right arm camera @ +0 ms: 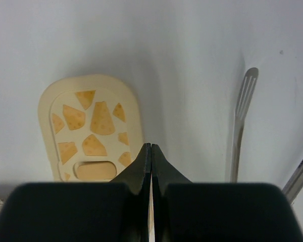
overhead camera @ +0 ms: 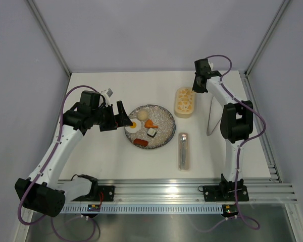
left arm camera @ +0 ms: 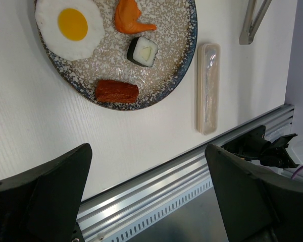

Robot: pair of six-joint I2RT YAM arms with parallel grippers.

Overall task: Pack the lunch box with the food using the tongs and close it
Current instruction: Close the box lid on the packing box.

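The lunch box (overhead camera: pixel 185 102) is a cream tub with its yellow-patterned lid (right arm camera: pixel 91 123) on, right of the speckled plate (overhead camera: pixel 164 117). On the plate lie the food pieces: a fried egg (left arm camera: pixel 70 25), an orange piece (left arm camera: pixel 131 19), a sushi roll (left arm camera: pixel 142 51), a red-brown sausage (left arm camera: pixel 116 91) and a pale round piece (overhead camera: pixel 141 116). The silver tongs (right arm camera: pixel 241 121) lie on the table right of the box. My left gripper (left arm camera: pixel 147 151) hovers open by the plate's left edge, holding nothing. My right gripper (right arm camera: pixel 150 147) is shut and empty above the table, between box and tongs.
A long clear cutlery case (left arm camera: pixel 208 88) lies right of the plate, near the front edge. An aluminium rail (overhead camera: pixel 182 191) runs along the table's near side. Grey walls and frame posts enclose the back and both sides.
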